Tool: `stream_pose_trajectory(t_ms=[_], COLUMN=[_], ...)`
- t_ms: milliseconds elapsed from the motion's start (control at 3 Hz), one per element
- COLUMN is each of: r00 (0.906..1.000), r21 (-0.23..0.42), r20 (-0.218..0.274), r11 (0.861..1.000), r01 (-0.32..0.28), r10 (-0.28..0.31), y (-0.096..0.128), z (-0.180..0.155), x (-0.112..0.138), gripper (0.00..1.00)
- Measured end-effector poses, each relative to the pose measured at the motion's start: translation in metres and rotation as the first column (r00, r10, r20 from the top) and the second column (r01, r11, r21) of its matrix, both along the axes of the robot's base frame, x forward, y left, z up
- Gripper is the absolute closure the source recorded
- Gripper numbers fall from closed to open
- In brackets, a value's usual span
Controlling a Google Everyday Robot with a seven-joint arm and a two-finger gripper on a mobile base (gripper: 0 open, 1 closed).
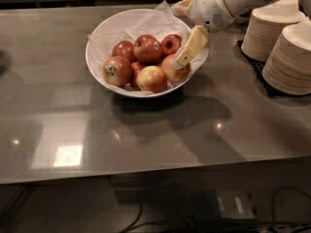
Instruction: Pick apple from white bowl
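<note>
The white bowl [99, 42], lined with crinkled paper, stands on the table and holds several apples. The deep-red apple [146, 48] with a small pale sticker lies at the middle back of the pile. A dull red apple with a dark-spotted sticker [116, 71] lies at the left, and paler yellow-and-red apples [151, 78] lie at the front. My gripper [176, 35] reaches in from the upper right, open and empty over the bowl's right side. One cream finger [191, 46] hangs in front of the right-hand apples; the other finger [181, 6] is by the back rim.
Two stacks of tan paper plates [290, 57] stand at the right on a dark mat, close to my arm [228, 1]. The grey table's front edge [155, 171] runs across the lower part, with cables on the floor below.
</note>
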State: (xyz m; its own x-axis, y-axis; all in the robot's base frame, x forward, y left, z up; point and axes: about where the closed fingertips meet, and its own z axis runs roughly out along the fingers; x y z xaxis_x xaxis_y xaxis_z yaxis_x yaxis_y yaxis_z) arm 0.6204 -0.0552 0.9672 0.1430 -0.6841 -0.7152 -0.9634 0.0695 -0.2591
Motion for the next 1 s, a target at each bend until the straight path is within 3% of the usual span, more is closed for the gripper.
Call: stream_pose_trajectory(t_ms=[333, 1000], r00=[0.9989, 0.9977], r21=[0.0, 0.012], r20=[0.008, 0.013], r11=[0.999, 0.998], r01=[-0.045, -0.066], r10=[0.045, 0.066], y=[0.018, 0.032], z=[0.001, -0.001], x=[0.009, 0.02], gripper=[0.12, 0.17])
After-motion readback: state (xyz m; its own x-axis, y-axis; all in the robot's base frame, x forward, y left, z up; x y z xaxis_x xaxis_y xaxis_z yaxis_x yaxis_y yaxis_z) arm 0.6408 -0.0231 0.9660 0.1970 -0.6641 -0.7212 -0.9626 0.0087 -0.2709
